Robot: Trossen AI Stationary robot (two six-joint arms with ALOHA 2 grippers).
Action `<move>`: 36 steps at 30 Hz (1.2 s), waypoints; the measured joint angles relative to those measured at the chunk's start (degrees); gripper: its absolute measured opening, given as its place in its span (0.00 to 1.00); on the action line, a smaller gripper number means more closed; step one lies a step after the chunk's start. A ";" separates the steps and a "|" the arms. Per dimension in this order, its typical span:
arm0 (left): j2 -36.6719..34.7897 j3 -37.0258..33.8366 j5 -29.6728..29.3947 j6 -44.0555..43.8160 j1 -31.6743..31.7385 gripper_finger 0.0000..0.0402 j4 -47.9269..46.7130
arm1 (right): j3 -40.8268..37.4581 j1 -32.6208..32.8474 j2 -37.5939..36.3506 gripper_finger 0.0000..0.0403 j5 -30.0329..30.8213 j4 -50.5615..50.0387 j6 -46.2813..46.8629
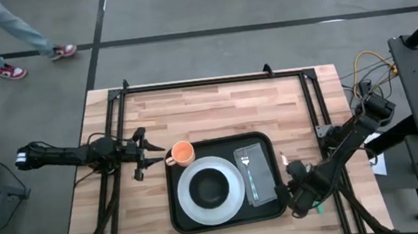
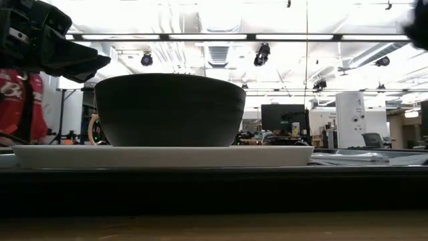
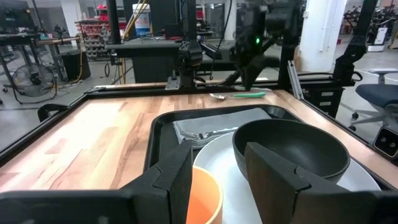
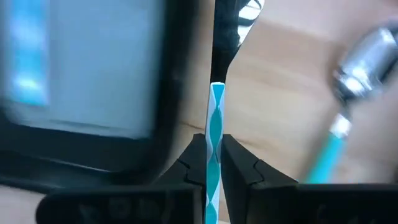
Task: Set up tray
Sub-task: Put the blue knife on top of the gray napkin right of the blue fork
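Two arms at work over a wood table [image 1: 216, 108]. Black tray [image 1: 179, 214] sits near the table's front edge, centre; on it a white plate [image 1: 193, 204] w/ dark bowl [image 1: 211, 185], and a grey napkin [image 1: 267, 185] carrying a fork [image 1: 247, 167]. Orange cup [image 1: 182, 152] stands at tray's far-left corner, just ahead of the left gripper [image 1: 145, 150], whose fingers [image 3: 177, 180] are spread w/ nothing between them. Right gripper [image 1: 301, 193], just off tray's right rim, is pinched on a teal-handled utensil [image 4: 215, 140] held on edge; a teal-handled spoon [image 4: 354, 68] lies on the wood close by. Step in hand, as judged: carry utensil onto napkin. To do well: lift clear of the raised rim before crossing, align handle parallel to fork, lower till flat, then release; avoid nudging napkin or plate. Left arm should wait clear of the cup.
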 joint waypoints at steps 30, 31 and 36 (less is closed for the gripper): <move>0.02 0.00 0.02 0.00 0.01 0.32 0.01 | 16.37 -18.57 15.70 0.03 7.42 5.86 -21.57; 0.02 0.00 0.01 0.00 0.00 0.32 0.00 | 16.33 -18.73 15.90 0.03 7.19 5.82 -21.57; 0.02 0.00 0.00 0.00 0.00 0.32 0.02 | 16.09 -20.02 16.31 0.03 5.99 5.69 -21.44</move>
